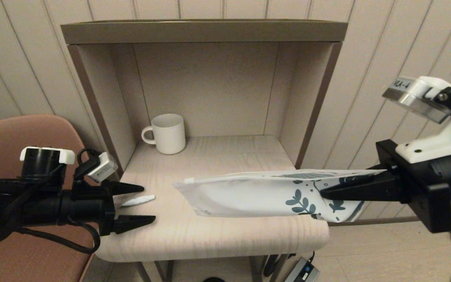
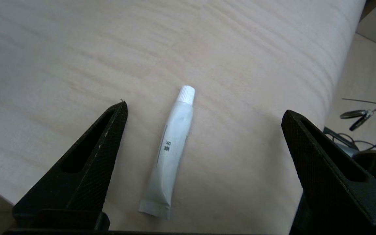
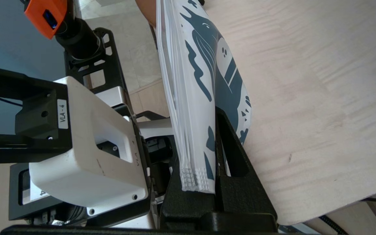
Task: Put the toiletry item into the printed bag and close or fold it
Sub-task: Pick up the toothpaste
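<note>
Two grippers work at a pale wood-grain table (image 1: pixel 210 239) set under a boxy shelf (image 1: pixel 204 31). At the table's left edge, the left gripper (image 1: pixel 141 203) reaches in level with its black fingers spread wide; the tube (image 1: pixel 138 201) lies flat on the wood in the gap between them, touching neither. From the left wrist camera, the tube (image 2: pixel 170 153) lies along the gripper's reach, its ribbed cap away from the camera and its crimped end toward it, with small dark print on its side, while the left gripper (image 2: pixel 204 111) frames it on both sides.

At the right, the right gripper (image 1: pixel 321 194) is clamped on the leaf-printed end of the bag (image 1: pixel 264 194) and holds it out roughly level above the table, the plain white end pointing toward the tube but well apart from it. The right wrist camera shows the bag (image 3: pixel 201 98) pinched edge-on between the fingers of the right gripper (image 3: pixel 215 112).

A white ribbed mug (image 1: pixel 166 133) stands at the back left of the table, handle to the left. A pink chair (image 1: pixel 22 137) sits behind the left arm.
</note>
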You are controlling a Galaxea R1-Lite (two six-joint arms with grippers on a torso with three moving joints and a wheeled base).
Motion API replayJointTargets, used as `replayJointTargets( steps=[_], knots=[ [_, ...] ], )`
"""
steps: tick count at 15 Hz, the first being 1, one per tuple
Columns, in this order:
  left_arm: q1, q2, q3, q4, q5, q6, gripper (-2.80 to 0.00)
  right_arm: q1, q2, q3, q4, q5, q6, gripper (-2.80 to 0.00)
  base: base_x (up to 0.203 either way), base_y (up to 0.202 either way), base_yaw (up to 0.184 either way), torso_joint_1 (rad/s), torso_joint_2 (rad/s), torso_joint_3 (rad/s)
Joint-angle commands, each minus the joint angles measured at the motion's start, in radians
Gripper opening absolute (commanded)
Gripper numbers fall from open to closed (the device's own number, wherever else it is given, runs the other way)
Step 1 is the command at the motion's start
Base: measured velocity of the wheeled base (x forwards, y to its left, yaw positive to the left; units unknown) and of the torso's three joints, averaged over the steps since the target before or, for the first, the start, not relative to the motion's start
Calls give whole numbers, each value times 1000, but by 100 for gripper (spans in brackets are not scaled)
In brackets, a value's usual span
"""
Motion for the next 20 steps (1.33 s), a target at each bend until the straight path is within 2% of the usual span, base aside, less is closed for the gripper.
replayJointTargets(
  steps=[1, 3, 4, 20],
  knots=[
    [2, 8, 3, -2, -3, 13, 0, 0, 4, -1, 3, 5, -2, -280, 0, 0, 0, 0, 0, 0],
    [10, 0, 10, 1, -5, 34, 0, 1, 1, -1, 3, 5, -2, -280, 0, 0, 0, 0, 0, 0],
    [10, -7, 18, 1, -5, 37, -280, 0, 1, -1, 3, 5, -2, -280, 0, 0, 0, 0, 0, 0],
    [9, -47, 10, 7, -12, 38, -280, 2, -1, 21, 3, 1, -3, -280, 0, 0, 0, 0, 0, 0]
  ],
)
